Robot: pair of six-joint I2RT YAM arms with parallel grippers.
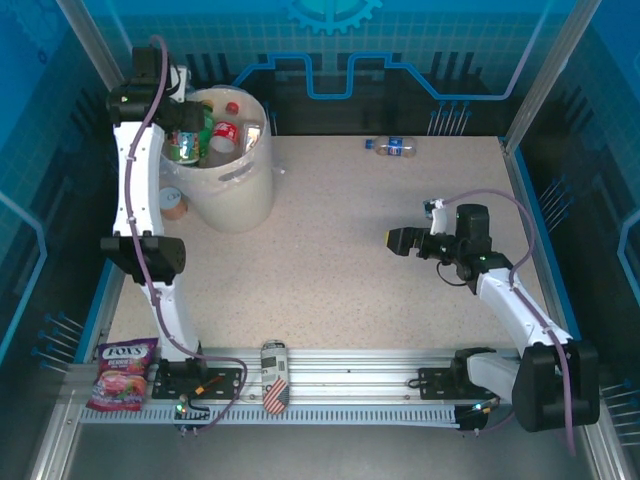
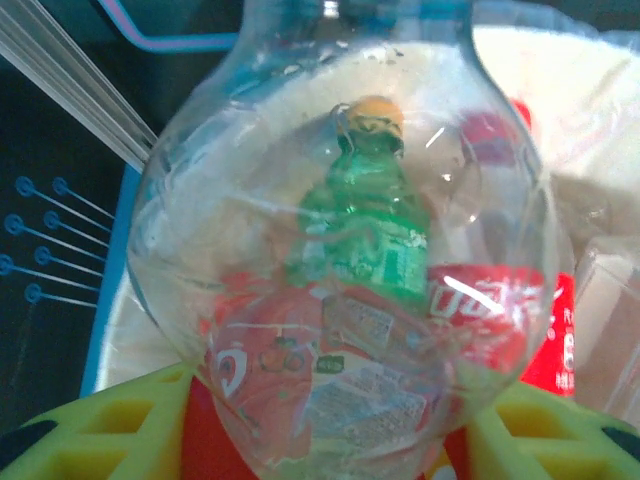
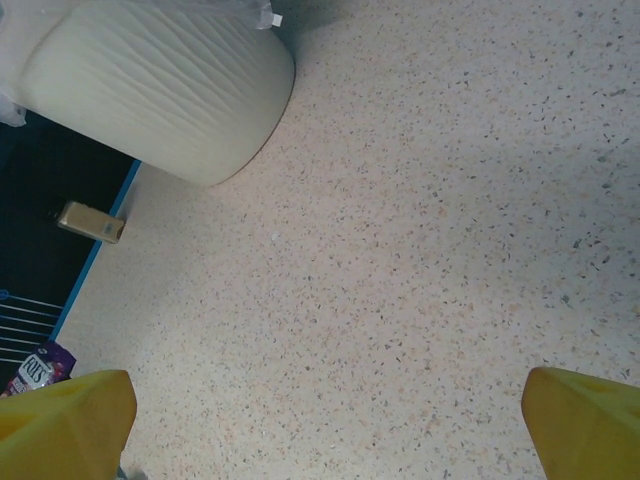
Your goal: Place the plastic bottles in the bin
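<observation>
Clear bottle [image 2: 340, 200] clamped in left end effector [image 2: 320, 440] over bin [image 1: 235, 195]; one blue-labelled bottle [image 1: 390, 147] on table [image 1: 350, 260]; right end effector [image 3: 325, 420] gaping, empty

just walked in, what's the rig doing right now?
The left gripper holds a clear bottle over the bin, which already has a green bottle and red-labelled bottles inside. The right gripper hangs open above the table, holding nothing. One blue-labelled bottle lies near the table's far edge, not yet collected.
</observation>
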